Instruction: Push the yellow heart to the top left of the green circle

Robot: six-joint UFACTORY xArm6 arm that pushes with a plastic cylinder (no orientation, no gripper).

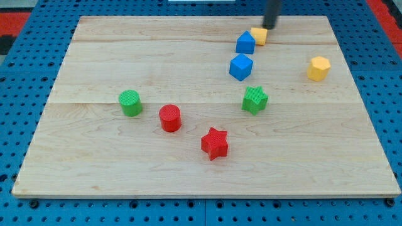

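The green circle (130, 102) stands at the board's left of centre. A small yellow block (259, 34), its shape hard to make out, sits near the view's top, touching a blue block (245, 43) on its left. My tip (269, 27) comes down from the view's top edge and rests right beside this yellow block, at its upper right. A second yellow block (319, 68), six-sided, stands alone towards the view's right.
Another blue block (241, 66) lies just below the first. A green star (254, 99) sits below that. A red circle (169, 118) is to the lower right of the green circle, and a red star (215, 143) lies near the bottom centre. The wooden board (94, 169) rests on blue pegboard.
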